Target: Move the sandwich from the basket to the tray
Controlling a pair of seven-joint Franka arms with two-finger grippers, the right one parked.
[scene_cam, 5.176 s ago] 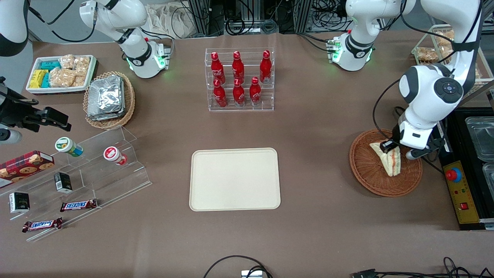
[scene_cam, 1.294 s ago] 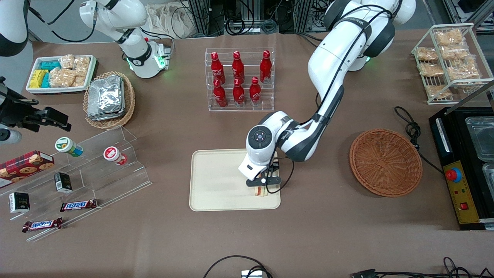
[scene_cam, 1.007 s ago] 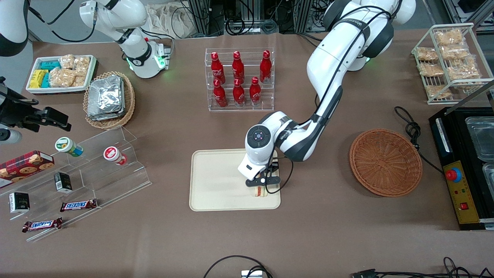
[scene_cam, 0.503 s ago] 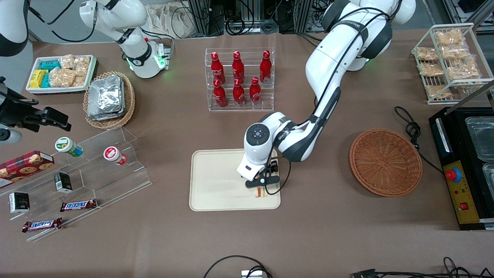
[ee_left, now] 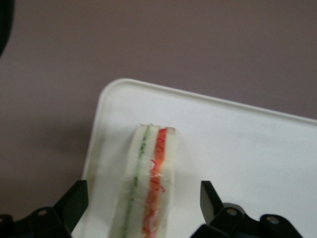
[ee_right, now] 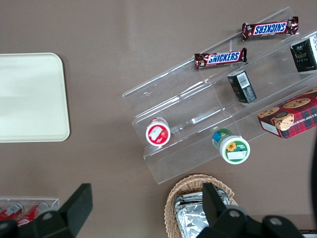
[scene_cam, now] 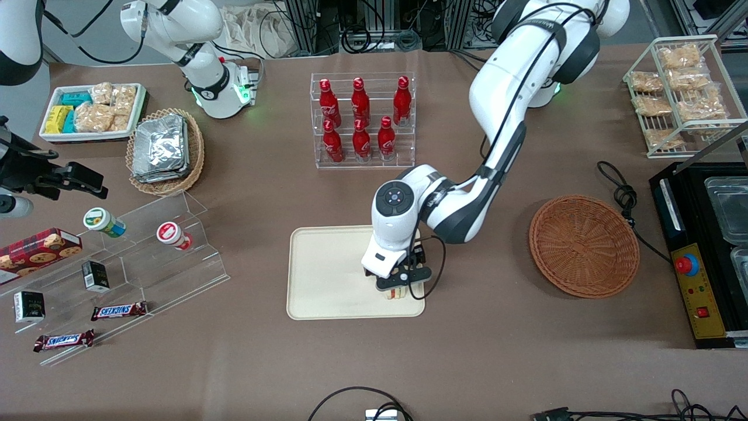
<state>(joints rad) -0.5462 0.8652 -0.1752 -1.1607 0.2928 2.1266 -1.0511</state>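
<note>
The gripper [scene_cam: 401, 284] of the left arm hangs over the corner of the tray [scene_cam: 327, 275] that lies nearest the front camera and toward the working arm's end of the tabletop [scene_cam: 497, 362]. In the left wrist view its two dark fingers [ee_left: 74, 201] are spread wide, one on each side of the sandwich [ee_left: 148, 186], with clear gaps of bare tray [ee_left: 257, 148] between each fingertip and the bread. The sandwich stands on its edge on the tray, between the fingers, its green and red-orange filling stripes facing up at the wrist camera, and close to the tray's rounded corner rim. In the front view only a small pale piece of the sandwich [scene_cam: 398, 293] shows below the gripper, so whether the fingers hover above it or reach down alongside it is hard to tell from there.

The basket [scene_cam: 584, 247] sits well apart from the fingers, toward the working arm's end of the tabletop, with nothing in it. A clear rack of red bottles [scene_cam: 362, 120] stands farther from the front camera than the tray.
</note>
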